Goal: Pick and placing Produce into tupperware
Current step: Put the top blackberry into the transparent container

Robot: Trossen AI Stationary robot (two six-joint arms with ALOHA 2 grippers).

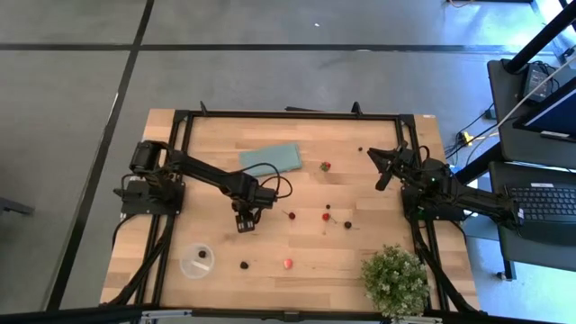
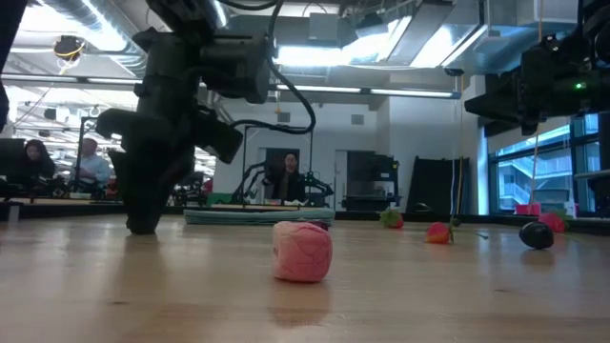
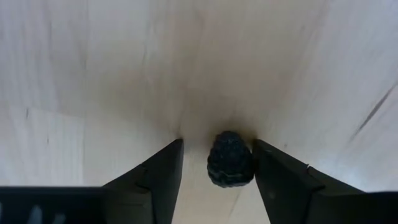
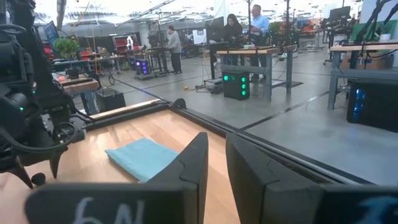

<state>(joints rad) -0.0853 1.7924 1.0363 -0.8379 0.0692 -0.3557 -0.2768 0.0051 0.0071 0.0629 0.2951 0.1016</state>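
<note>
My left gripper (image 1: 245, 222) points down at the table's middle, open, with its fingertips near the wood (image 2: 143, 225). A dark purple-black berry (image 3: 230, 159) lies on the table between its fingers. The clear round tupperware (image 1: 197, 261) stands toward the near left and has one dark berry in it. More produce lies loose on the table: a pink-red piece (image 1: 288, 264) (image 2: 302, 251), a dark one (image 1: 244, 265), red ones (image 1: 327, 216) (image 1: 325, 166), and dark ones (image 1: 347, 224) (image 1: 291, 215). My right gripper (image 1: 382, 167) (image 4: 216, 167) waits above the far right, its fingers almost together and holding nothing. My left gripper comes from above, pointing down, and straddles the dark berry, which rests on the table. One finger (image 3: 273, 174) stands right against the berry's side (image 3: 249, 163); I cannot tell whether it touches. The other finger (image 3: 163, 171) is a gap away from the berry.
A flat teal-blue rectangle (image 1: 272, 159) lies on the far middle of the table. A bushy green potted plant (image 1: 394, 281) stands at the near right corner. A black frame (image 1: 288, 114) runs round the table's edge. People and desks show in the room beyond.
</note>
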